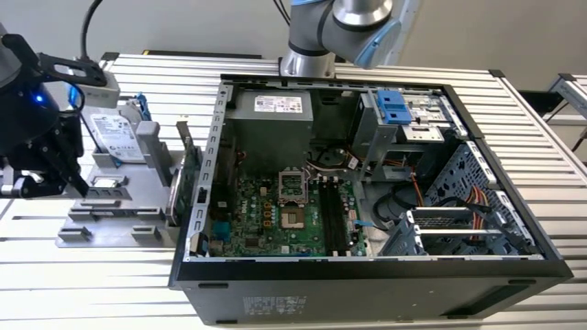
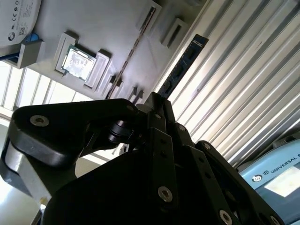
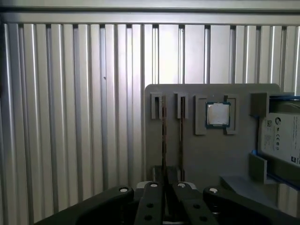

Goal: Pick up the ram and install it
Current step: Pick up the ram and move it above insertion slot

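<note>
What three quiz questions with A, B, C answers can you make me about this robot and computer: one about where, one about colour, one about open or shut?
1. Where is the robot's hand?
A) by the grey holder, outside the computer case
B) inside the case
C) on the floor

2. What colour is the big board inside the case?
A) red
B) green
C) yellow

3. How is the case right now?
A) shut tight
B) open on one side
C) wrapped in a box

Answers:
1 A, because the first wrist view shows the holder right in front of the hand.
2 B, because the exterior view shows it green.
3 B, because its side is off and the parts inside show.
</note>
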You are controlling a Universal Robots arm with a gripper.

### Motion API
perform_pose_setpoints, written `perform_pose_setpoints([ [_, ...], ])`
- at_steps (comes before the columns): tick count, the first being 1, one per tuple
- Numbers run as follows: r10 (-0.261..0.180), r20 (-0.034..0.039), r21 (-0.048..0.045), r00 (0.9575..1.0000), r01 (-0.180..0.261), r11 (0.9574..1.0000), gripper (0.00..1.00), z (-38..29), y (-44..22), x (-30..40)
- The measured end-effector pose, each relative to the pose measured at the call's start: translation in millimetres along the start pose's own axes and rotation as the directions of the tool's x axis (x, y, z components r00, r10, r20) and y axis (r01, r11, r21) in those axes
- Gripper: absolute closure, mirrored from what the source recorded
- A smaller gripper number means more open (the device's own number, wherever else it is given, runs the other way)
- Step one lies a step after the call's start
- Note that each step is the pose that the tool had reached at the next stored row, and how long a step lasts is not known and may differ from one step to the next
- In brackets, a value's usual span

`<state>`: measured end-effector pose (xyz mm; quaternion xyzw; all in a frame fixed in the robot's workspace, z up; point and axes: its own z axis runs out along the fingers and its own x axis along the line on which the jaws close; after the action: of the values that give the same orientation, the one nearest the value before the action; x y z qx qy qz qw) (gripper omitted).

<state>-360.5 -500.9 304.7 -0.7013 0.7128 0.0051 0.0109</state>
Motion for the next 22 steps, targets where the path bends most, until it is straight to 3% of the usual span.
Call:
perform_pose_setpoints([
  [22,0.000,0.0000,0.0000,1.0000,0.000,1.0000,1.00,-26.1,-0.2,-4.6],
])
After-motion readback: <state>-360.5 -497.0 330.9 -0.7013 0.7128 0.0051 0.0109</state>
